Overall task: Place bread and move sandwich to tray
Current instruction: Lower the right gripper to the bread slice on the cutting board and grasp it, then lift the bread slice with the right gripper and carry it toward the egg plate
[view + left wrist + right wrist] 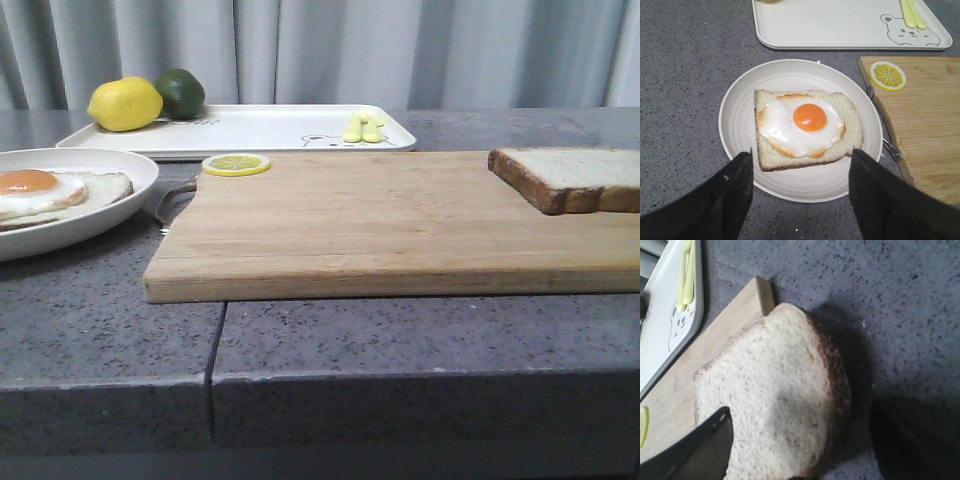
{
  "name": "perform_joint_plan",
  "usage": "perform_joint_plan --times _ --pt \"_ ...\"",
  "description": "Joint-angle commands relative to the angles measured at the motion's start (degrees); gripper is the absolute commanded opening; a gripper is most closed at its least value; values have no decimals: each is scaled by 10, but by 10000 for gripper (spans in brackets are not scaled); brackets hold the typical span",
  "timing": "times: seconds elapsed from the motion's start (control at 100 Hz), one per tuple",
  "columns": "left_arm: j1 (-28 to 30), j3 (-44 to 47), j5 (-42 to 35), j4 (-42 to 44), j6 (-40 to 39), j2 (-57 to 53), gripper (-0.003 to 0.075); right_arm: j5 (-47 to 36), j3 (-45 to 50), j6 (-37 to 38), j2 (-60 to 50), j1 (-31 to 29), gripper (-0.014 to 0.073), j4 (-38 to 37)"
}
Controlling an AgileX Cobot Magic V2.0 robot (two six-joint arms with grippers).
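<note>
Bread (575,177) on cutting board (370,225)

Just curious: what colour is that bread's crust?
Dark brown on the bread, clearest in the front view.

bread (575,178) cut by frame edge, plate (60,235) cropped left

The bread (572,178), a thick white slice with a dark brown crust, is seen lying flat near the right edge of the table. The sandwich (807,128), at this moment 1 pale slice topped by a fried egg with an orange yolk, is held flat on its round white plate (737,117) near the left edge. The tray (265,130), white, rectangular and marked with a bear drawing, is set toward the far-left corner.
</note>
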Motion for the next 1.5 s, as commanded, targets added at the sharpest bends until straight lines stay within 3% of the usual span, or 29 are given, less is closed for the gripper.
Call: perform_joint_plan --times 0.0,0.32,0.51,0.76,0.99,1.16,1.29,1.49 --pt "-3 -20 -34 -11 0 2 386 26 -15 -8 -6 -3 562 15" --pt "-3 -20 -34 -11 0 2 386 30 -15 -8 -5 -3 545 15" --pt "-3 -20 -34 -11 0 2 386 30 -15 -8 8 -2 414 15" --pt "-3 -20 -34 -11 0 2 386 31 -15 -8 28 -2 315 13" --pt "-3 -20 -34 -11 0 2 386 24 -15 -8 28 -2 89 9" --pt "-3 -20 -34 -11 0 2 386 35 -15 -8 28 -2 -10 2" --pt "-3 -20 -34 -11 0 2 386 66 -19 -8 21 -2 -58 -7" --pt "-3 -20 -34 -11 0 2 386 99 -42 17 -41 -2 -58 -11"
